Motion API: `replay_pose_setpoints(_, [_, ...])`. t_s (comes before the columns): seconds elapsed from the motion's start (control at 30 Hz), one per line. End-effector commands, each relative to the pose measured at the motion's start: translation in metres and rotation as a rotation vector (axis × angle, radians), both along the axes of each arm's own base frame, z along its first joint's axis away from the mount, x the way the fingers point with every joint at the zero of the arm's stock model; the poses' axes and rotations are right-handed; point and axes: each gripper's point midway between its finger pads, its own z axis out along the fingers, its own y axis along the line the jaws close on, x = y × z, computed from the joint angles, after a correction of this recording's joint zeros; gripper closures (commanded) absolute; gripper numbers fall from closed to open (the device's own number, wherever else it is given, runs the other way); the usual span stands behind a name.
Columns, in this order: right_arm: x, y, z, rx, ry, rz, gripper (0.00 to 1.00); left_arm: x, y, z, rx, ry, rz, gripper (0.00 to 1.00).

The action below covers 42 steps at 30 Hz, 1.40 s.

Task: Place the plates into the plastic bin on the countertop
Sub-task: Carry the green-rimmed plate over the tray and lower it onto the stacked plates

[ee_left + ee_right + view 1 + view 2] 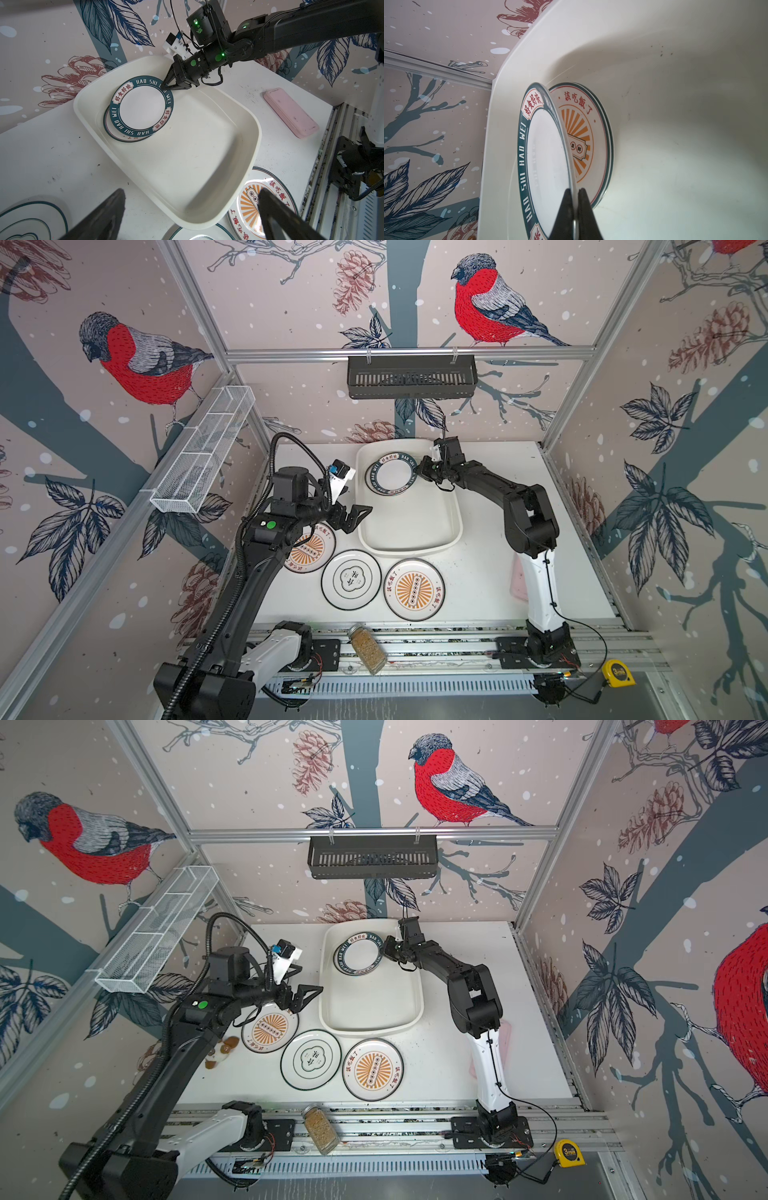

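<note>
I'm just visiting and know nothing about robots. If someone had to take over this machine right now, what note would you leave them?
Grippers: the right gripper is shut on the rim of the green-lettered plate, holding it tilted inside the plastic bin over a bin sunburst plate lying flat there. The left gripper is open and empty, hovering by the bin's left rim.
Done: at least one plate is in the bin, and another is nearly down.
Left: release the held plate, then move four from the countertop: the left sunburst plate, the cloud-emblem plate, the right sunburst plate and another line-patterned plate left of the bin, under the left arm.
</note>
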Motion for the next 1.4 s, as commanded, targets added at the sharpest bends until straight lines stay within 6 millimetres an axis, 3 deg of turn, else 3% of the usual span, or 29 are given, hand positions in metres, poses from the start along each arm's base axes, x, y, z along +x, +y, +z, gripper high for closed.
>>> replay_pose_setpoints(0.0, [0.008,0.004,0.001,0.012,-0.021,-0.009,0.95,0.0,-0.003,0.009,-0.015,-0.031,-0.017,0.02])
replay_pose_setpoints(0.77, [0.015,0.003,-0.027,-0.027,0.026,-0.014,0.85,0.0,-0.002,0.009,-0.013,-0.034,-0.016,0.02])
replay_pose_setpoints(1.1, [0.013,0.002,-0.028,-0.055,0.034,-0.012,0.73,0.002,-0.004,0.009,-0.016,-0.032,-0.021,0.02])
replay_pose_setpoints(1.37, [0.015,0.005,-0.027,-0.075,0.033,-0.007,0.71,0.001,-0.004,0.007,-0.014,-0.03,-0.023,0.02])
